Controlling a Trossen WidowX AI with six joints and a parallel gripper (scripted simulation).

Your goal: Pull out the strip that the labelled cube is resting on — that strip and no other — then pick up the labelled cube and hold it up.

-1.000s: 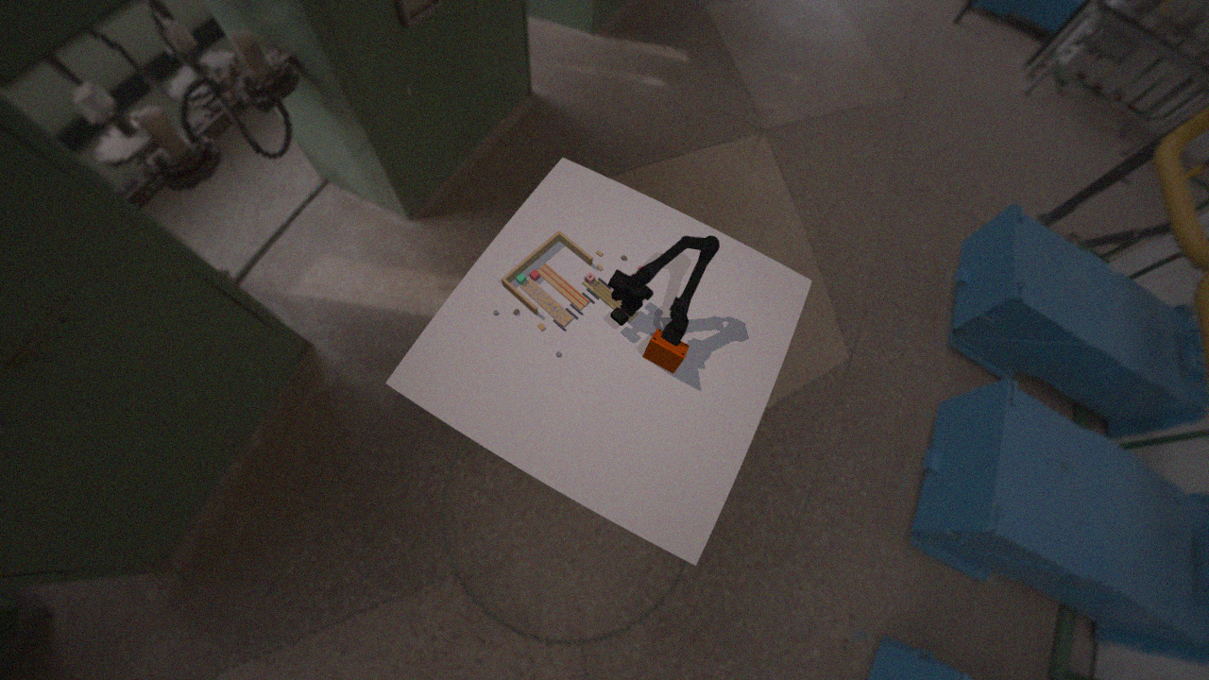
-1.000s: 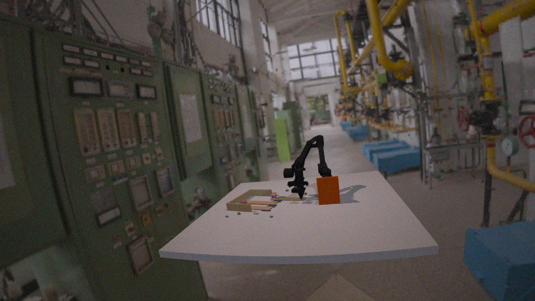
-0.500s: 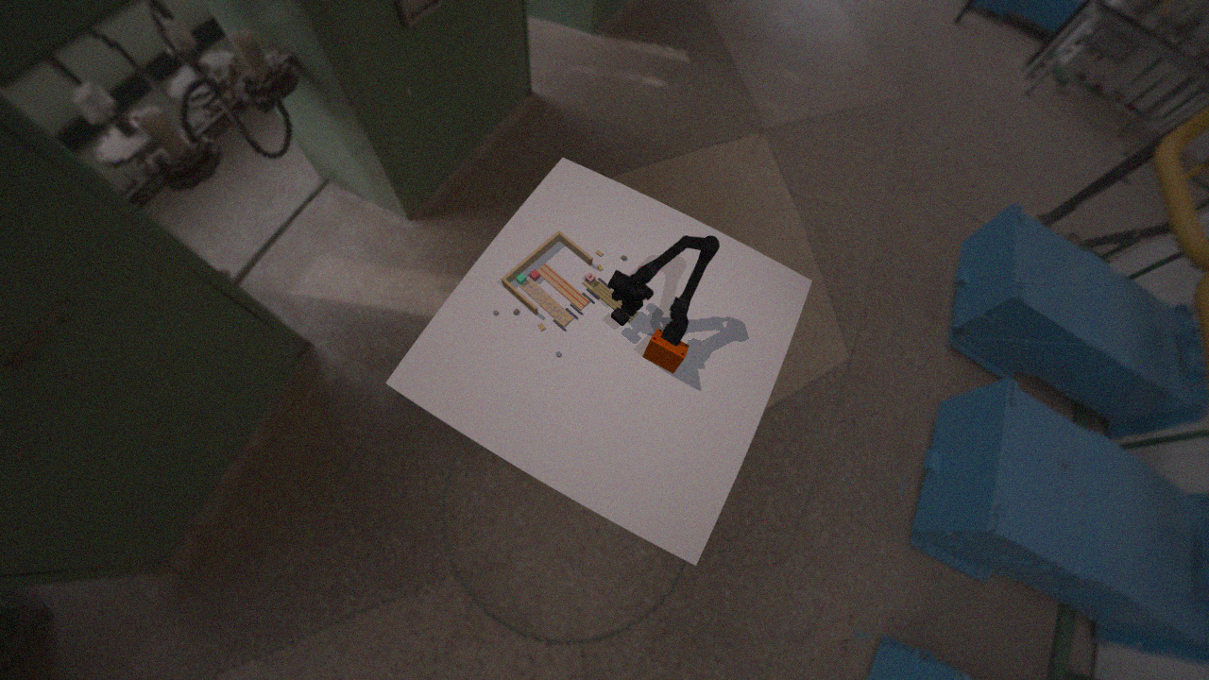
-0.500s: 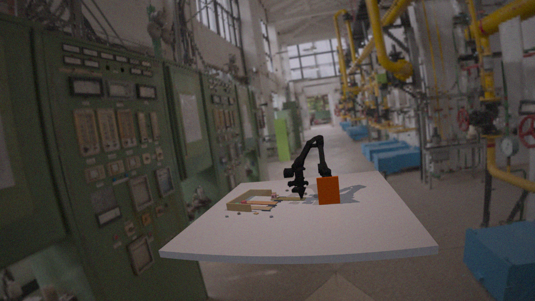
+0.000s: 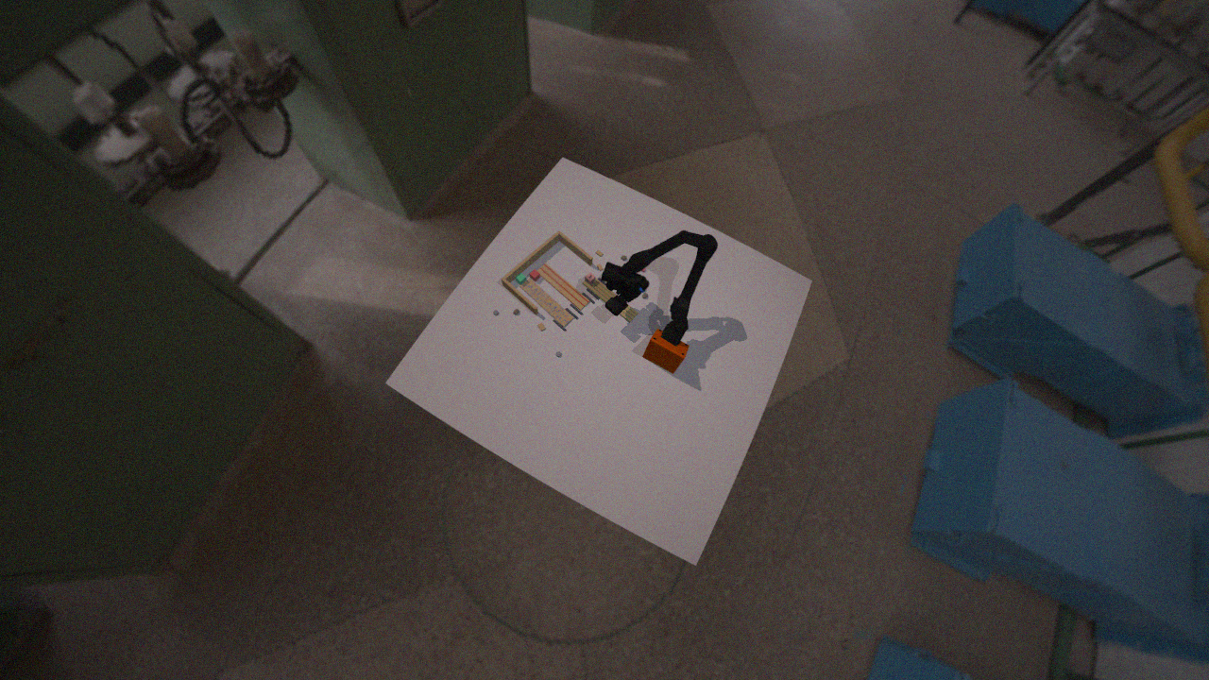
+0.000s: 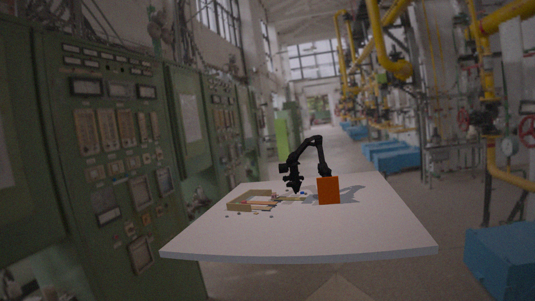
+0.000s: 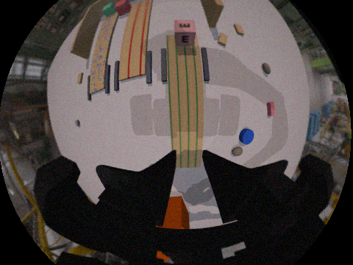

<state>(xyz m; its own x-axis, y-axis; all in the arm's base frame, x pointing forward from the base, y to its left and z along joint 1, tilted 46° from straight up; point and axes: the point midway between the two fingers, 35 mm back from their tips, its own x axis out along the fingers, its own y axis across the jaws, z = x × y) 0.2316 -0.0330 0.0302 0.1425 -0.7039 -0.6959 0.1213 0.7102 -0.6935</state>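
The labelled cube [image 5: 590, 278] [image 6: 274, 196] [image 7: 184, 34] is pink, with "E" on its near face and more lettering on top. It rests upright at the far end of a tan strip with green lines [image 5: 597, 289] [image 6: 288, 198] [image 7: 183, 92]. That strip lies between two short dark rails and reaches well out past them toward the arm. My gripper [image 5: 617, 309] [image 6: 296, 192] [image 7: 190, 153] is part open, with nothing held. It points down above the strip's near end, which shows between the fingertips in the wrist view. The cube is well ahead of the fingers.
A red-lined strip [image 7: 134, 44] with a red cube [image 7: 123, 6] and a blue-speckled strip [image 7: 101, 55] with a green cube [image 7: 109, 9] lie to the left in the wrist view. A wooden wall [image 5: 531, 258] surrounds part of the area. A blue disc [image 7: 246, 136] and pebbles lie right.
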